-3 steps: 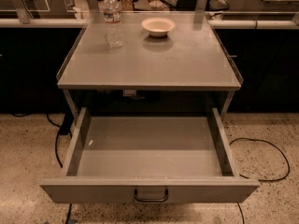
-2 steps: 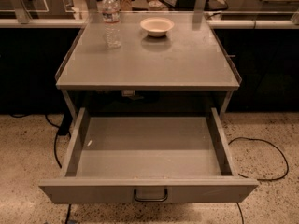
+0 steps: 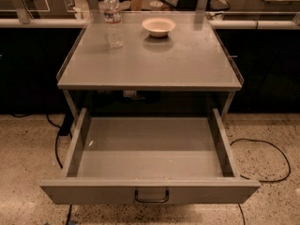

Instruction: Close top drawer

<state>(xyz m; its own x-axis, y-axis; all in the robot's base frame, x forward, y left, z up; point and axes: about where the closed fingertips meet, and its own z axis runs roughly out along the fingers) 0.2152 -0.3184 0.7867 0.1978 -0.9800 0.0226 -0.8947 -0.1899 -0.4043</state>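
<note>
The top drawer [image 3: 150, 191] is a wide, shallow grey metal drawer under a grey table. It is pulled fully out toward me and its inside is bare. Its flat front panel runs across the bottom of the view, with a small dark loop handle [image 3: 152, 196] at its centre. My gripper is not in view.
The grey table top [image 3: 154, 60] carries a clear water bottle [image 3: 113, 19] at the back left and a cream bowl [image 3: 159, 26] at the back middle. Black cables [image 3: 272, 163] lie on the speckled floor right and left of the drawer. Dark cabinets stand behind.
The whole scene has shifted slightly in the view; the drawer stays pulled out as before.
</note>
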